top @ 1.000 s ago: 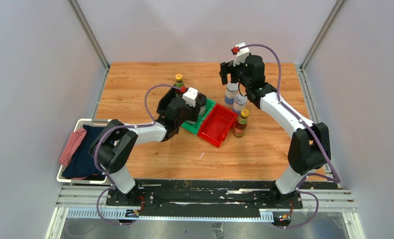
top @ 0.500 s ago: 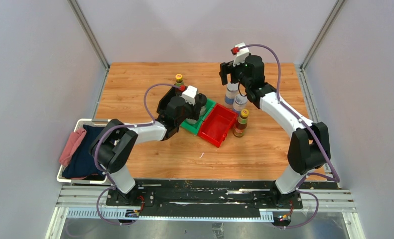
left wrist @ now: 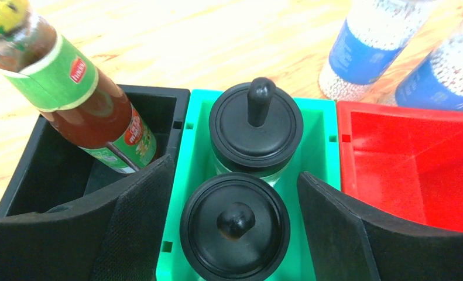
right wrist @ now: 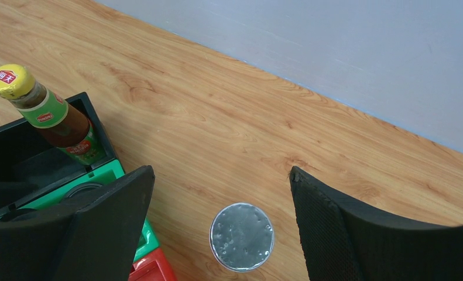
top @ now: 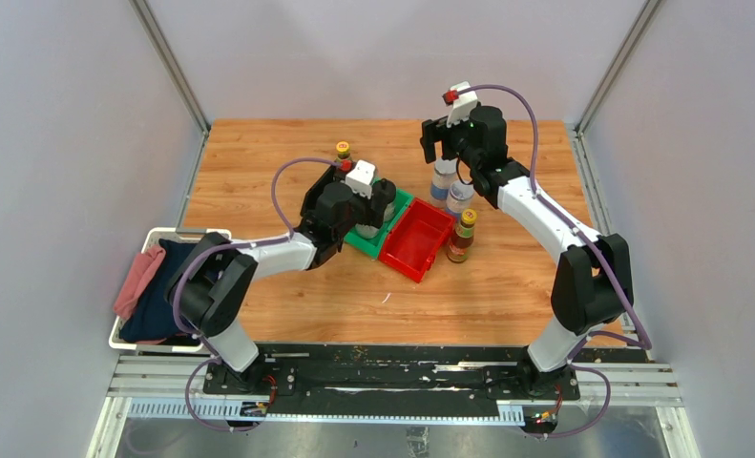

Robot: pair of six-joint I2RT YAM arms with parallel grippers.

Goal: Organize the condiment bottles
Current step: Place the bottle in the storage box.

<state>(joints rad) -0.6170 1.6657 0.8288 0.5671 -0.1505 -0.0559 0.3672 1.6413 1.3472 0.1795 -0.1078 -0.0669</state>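
Overhead and wrist views show two robot arms sorting condiment bottles into small bins on a wooden table [top: 259, 153].

The likeliest slip is at the left gripper [left wrist: 235, 175]. Its pads hang low on either side of the green bin [left wrist: 196, 117]. A crooked retreat could catch the knob of the near black-capped jar [left wrist: 235, 225], or shove the bin against the brown bottle [left wrist: 82, 99] in the black bin [left wrist: 35, 170] (that bottle stands straight).

A second risk lies with the right gripper [right wrist: 220, 175]. The silver-lidded shaker [right wrist: 242, 236] beneath it has a twin shaker [top: 460, 197] just beside it, and a finger coming down between the two could topple one.

The left fingers [left wrist: 138, 228] are apart, with a gap on each side of the near jar. That jar stands in the green bin, in front of the far black-capped jar [left wrist: 256, 124]. The right fingers [right wrist: 100, 228] are spread wide too. The shaker stands on the table with its lid below and between them, and they do not appear to touch it.
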